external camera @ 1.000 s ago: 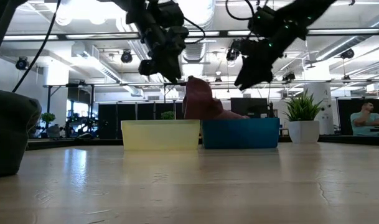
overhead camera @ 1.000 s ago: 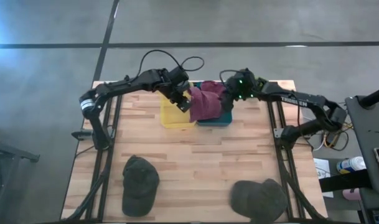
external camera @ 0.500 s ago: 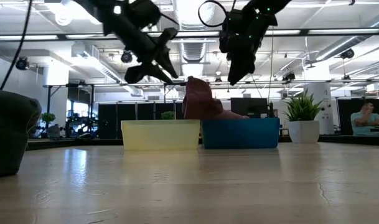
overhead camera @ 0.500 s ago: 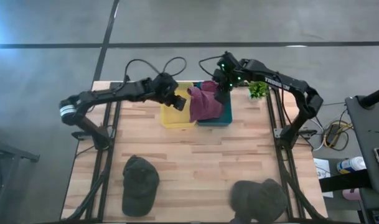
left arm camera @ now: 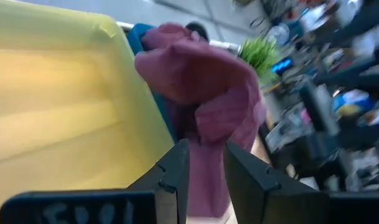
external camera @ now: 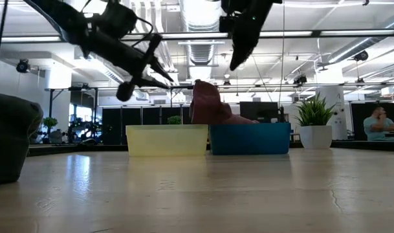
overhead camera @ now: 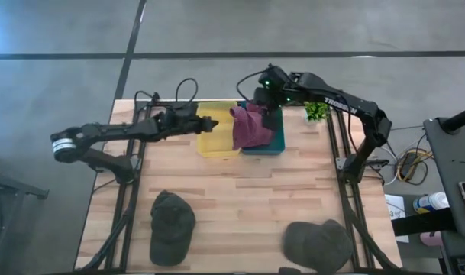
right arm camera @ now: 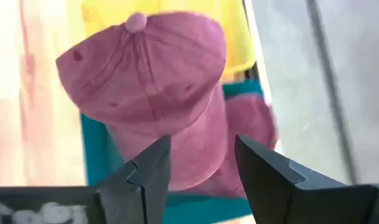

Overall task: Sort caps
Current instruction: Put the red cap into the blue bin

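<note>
Two maroon caps [overhead camera: 252, 128] are piled in the teal bin [overhead camera: 279, 142]. The upper one stands tall with its button on top [right arm camera: 137, 22] and leans over the rim of the yellow bin [overhead camera: 214, 143]. Two olive-grey caps lie flat on the near part of the table, one on the left [overhead camera: 171, 226] and one on the right [overhead camera: 317, 246]. My left gripper [overhead camera: 214, 122] is open, hovering level over the yellow bin and pointing at the maroon cap [left arm camera: 201, 81]. My right gripper [overhead camera: 267, 107] is open, above the far side of the maroon pile [right arm camera: 158, 93].
The two bins sit side by side at the table's far middle. A small potted plant [overhead camera: 316, 112] stands just right of the teal bin. Bare wood lies between the bins and the olive caps. A person [external camera: 380, 123] is in the room beyond the table.
My left gripper has drawn back from the maroon cap toward the table's left, sinking a little and levelling out. My right gripper has risen and moved toward the far edge. The maroon caps have stayed in the teal bin.
</note>
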`<state>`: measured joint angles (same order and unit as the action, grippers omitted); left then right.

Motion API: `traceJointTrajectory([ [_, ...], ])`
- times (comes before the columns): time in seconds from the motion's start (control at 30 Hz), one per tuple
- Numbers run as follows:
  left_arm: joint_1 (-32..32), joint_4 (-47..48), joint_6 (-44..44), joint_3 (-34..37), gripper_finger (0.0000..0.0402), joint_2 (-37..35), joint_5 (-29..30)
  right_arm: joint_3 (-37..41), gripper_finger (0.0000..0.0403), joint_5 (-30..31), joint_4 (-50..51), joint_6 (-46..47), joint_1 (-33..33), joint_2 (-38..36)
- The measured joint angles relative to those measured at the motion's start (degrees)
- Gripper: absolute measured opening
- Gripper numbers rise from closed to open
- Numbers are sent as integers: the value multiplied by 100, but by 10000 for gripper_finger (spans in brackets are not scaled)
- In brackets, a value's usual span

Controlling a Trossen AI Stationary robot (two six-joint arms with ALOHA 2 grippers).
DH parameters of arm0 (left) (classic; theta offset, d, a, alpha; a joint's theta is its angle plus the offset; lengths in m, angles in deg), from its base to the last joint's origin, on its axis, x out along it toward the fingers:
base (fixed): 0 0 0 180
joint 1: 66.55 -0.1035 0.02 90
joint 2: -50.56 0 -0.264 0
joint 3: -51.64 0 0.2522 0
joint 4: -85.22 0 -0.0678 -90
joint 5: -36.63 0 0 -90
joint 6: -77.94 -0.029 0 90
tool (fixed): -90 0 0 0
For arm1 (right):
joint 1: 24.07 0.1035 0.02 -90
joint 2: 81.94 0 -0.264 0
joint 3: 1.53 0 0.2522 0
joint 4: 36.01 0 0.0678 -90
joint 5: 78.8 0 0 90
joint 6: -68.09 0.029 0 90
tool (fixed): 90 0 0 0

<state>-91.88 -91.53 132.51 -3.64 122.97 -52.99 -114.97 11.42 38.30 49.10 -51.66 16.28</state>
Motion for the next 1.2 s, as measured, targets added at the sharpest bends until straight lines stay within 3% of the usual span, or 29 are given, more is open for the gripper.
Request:
traceJointTrajectory([
  [0.17, -186, -837, 389, -107, 90, 742, -336, 37, 171, 1, 647, 760, -95, 13],
  [0.37, -206, -1002, 330, -1069, 90, 1282, -1885, 399, 171, -5, 1087, 1142, -71, -53],
  [0.53, -165, 377, -482, -1538, 90, 1197, -1232, 601, 171, -18, 1158, 1301, -4, -182],
  [0.7, -183, 1004, -749, -1765, 90, 1199, -1184, 746, 171, -21, 1013, 1325, 0, -384],
  [1.0, -181, 984, -893, -1760, 93, 1536, -1165, 767, 171, -24, 695, 1436, 0, -458],
  [1.2, -181, 827, -790, -1821, 130, 1505, -1195, 787, 171, -24, 682, 1415, 0, -458],
])
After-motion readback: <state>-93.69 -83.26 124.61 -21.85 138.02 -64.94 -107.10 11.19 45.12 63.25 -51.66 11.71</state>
